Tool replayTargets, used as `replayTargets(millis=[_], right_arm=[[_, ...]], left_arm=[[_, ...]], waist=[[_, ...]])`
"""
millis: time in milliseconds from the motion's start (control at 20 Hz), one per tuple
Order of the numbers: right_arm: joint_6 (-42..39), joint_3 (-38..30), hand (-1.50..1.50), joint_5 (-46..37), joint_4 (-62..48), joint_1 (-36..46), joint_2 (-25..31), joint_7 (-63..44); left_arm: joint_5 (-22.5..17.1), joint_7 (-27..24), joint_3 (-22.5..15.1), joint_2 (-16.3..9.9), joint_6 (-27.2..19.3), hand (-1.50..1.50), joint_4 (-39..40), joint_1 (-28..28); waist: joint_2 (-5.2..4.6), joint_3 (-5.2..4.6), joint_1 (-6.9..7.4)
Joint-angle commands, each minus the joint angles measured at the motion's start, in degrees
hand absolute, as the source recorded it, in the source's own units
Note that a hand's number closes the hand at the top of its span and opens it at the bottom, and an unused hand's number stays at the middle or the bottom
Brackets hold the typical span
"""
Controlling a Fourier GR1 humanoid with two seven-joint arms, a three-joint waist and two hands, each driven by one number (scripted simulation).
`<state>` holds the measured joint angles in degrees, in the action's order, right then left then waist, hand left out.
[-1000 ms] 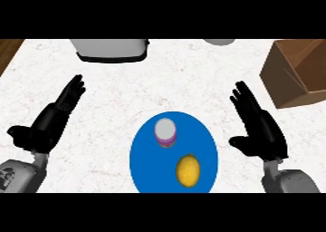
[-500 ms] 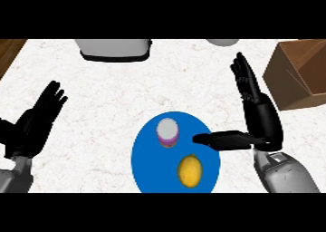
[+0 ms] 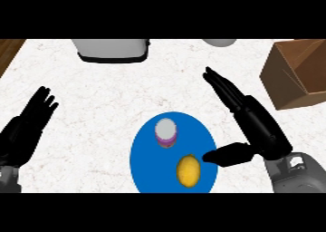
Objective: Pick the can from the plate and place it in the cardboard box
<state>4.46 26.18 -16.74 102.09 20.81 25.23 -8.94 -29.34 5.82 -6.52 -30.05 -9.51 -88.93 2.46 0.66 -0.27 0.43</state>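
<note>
Right hand (image 3: pixel 256 120) fingers straight, together, thumb perhaps over plate (image 3: pixel 144 158) rim; can (image 3: pixel 165 133) untouched.

A: Can you read any text, label, brand, number or sign from where you sit?

B: No, you will find nothing readable. The can (image 3: pixel 165 133) shows you a plain grey top and a purple side, with no lettering you can make out.

A: And the cardboard box (image 3: pixel 300 72)?

B: Its brown walls face you bare; no print or mark on them can be read.

A: The blue plate (image 3: pixel 144 158), or the grey appliance (image 3: pixel 112 49) at the counter's far edge?

B: You get flat colour on both, without a logo or figure. The yellow fruit (image 3: pixel 188 169) carries no sticker that you can see.
</note>
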Motion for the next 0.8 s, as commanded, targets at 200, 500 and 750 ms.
replayTargets(millis=[200, 500, 750], right_arm=[[-18.5, 9.7, -1.50, -6.1, 2.8, 12.1, 1.9, -28.8], [-28.2, 11.1, -1.50, -1.5, -1.2, 21.3, -10.5, -46.7], [-30.4, 7.4, -1.50, 0.8, -9.4, 22.9, -16.7, -48.4]], left_arm=[[-0.5, -0.3, 0.7, -0.6, 1.7, 0.00, -1.6, -2.7], [0.4, 3.4, 1.0, 0.5, -0.6, 0.00, -3.1, 0.4], [2.0, 2.2, 1.2, 2.8, 0.1, 0.00, -1.5, 0.7]], waist=[[-0.04, -0.03, 0.75], [-0.46, 0.17, 0.19], [-0.71, 0.23, -0.01]])
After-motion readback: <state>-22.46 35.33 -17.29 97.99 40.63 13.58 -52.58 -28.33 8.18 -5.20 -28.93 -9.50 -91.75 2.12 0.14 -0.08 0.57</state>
